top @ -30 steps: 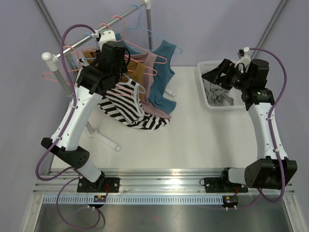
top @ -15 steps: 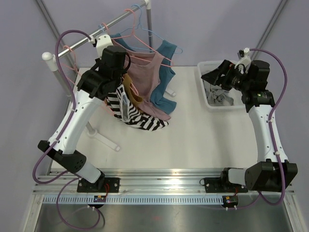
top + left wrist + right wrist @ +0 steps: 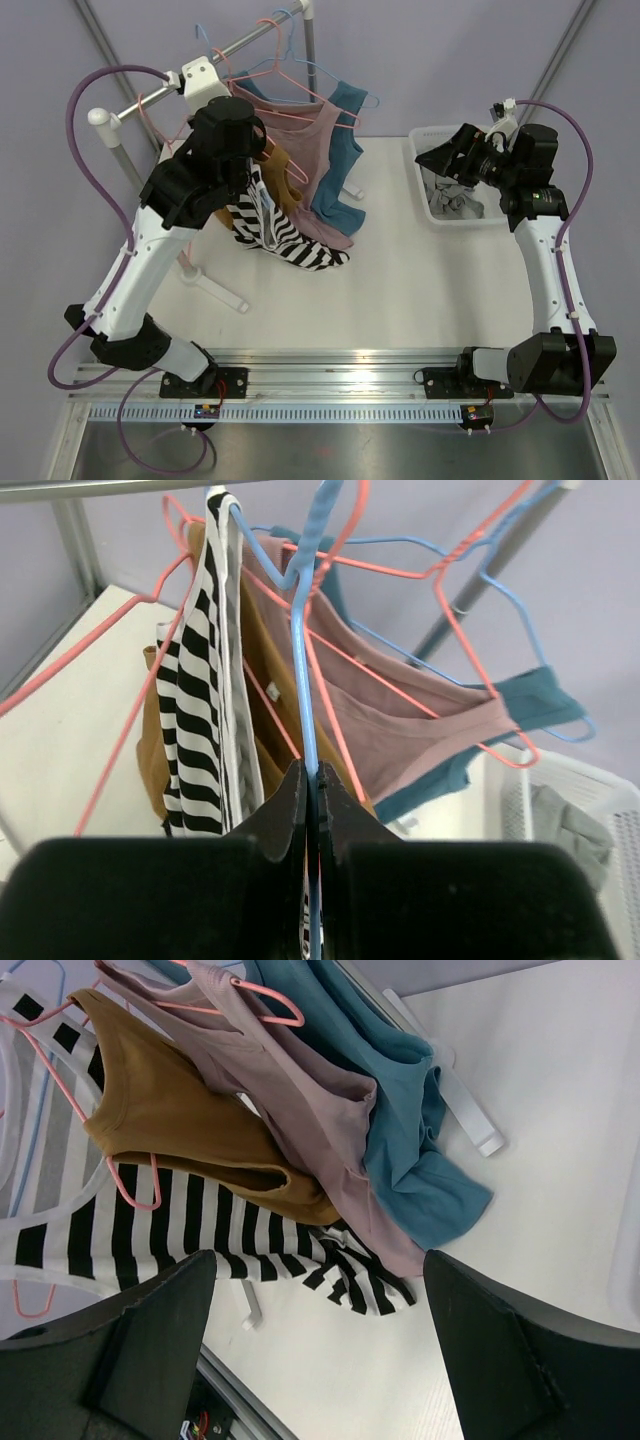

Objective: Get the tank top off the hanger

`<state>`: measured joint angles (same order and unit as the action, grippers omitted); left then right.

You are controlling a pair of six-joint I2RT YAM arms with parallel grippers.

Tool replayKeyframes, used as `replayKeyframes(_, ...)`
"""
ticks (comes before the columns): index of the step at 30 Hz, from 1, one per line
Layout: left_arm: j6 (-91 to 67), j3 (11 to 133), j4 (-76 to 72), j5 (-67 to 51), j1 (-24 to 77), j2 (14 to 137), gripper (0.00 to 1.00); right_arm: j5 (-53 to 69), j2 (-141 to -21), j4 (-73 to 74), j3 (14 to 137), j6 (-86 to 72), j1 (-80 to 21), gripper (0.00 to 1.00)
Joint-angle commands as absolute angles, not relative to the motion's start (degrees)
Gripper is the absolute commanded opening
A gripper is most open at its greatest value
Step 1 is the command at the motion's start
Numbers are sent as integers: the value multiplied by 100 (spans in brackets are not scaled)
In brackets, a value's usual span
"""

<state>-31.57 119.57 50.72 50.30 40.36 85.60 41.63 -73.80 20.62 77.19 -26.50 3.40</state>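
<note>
left tool (image 3: pixel 311 777): pinched shut, raised | right tool (image 3: pixel 322 1305): spread wide

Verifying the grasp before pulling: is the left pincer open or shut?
Shut. In the left wrist view the left pincer has its fingers pressed together on the blue hanger wire, with no gap showing.

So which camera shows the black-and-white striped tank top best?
The right wrist view: the striped tank top hangs broadly spread there. From above the left arm hides part; the left wrist sees it edge-on.
</note>
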Motion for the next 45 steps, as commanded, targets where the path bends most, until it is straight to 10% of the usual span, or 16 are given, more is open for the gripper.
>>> replayKeyframes(1,-3051,11981,4404,5581,4350,8078,0,4342,-7339,1802,7901,-2759,299,92)
replayKeyframes(13,-3524,10461,4351,4466,5273,6270,0,4518,-7506,2011,8077,-2499,27,100)
replayKeyframes(35,-3586,7040,3701,-472,5493,3357,0,1549,-7127,-1635,6011,-2321,-4482,91)
replayKeyframes(39,-3604,6996,3691,-642,5493,3480,0,1082,-7233,-1609,6126,-2127,-4544,81)
replayKeyframes(45,-3516,7022,3788,-423,5493,3612,0,563,-7163,-1310,6187,-1680,-4544,32)
